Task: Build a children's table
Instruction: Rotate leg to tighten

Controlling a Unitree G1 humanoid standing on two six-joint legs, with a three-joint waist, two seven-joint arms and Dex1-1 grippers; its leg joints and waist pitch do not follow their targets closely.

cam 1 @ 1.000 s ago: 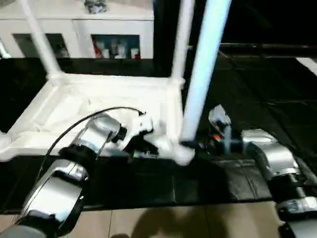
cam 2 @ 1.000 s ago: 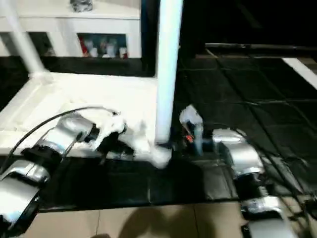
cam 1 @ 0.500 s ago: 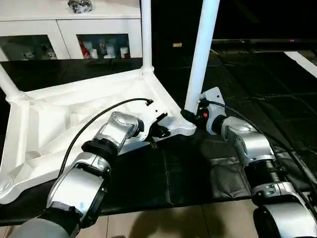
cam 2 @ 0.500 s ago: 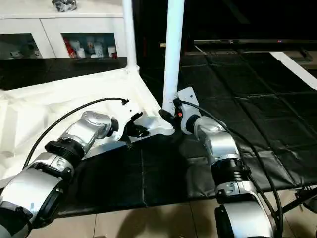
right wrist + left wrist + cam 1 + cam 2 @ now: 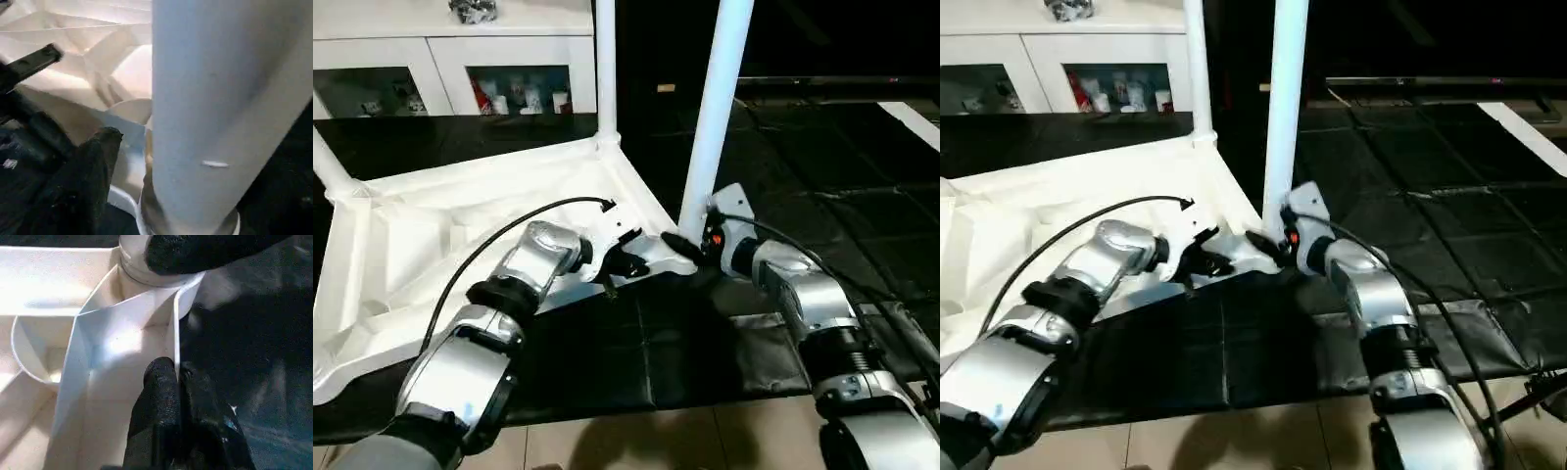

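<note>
The children's table [image 5: 460, 235] lies upside down on a raised table with a black cover, its ribbed underside facing up, in front of a white glass-door cabinet [image 5: 460, 69]. It looks like thin moulded plastic: probably light for its bulk, stiff along the ribs and rim but liable to flex and skate on the cover if pushed at one corner. The rim wall near a corner seems the soundest place to steady it.

Three tapered legs stand up from corner sockets; the near leg [image 5: 715, 108] rises from the corner socket [image 5: 680, 257] between the two arms. Smooth and round, it will likely slip in a pinch, so low on the shaft, just above the socket, is the better hold.

The left pincer [image 5: 177, 382] is clenched on the thin rim wall beside that socket. The right pincer [image 5: 690, 243] sits at the leg's base; one black finger [image 5: 93, 166] lies just beside the shaft, and the pincer is opening, not grasping.
</note>
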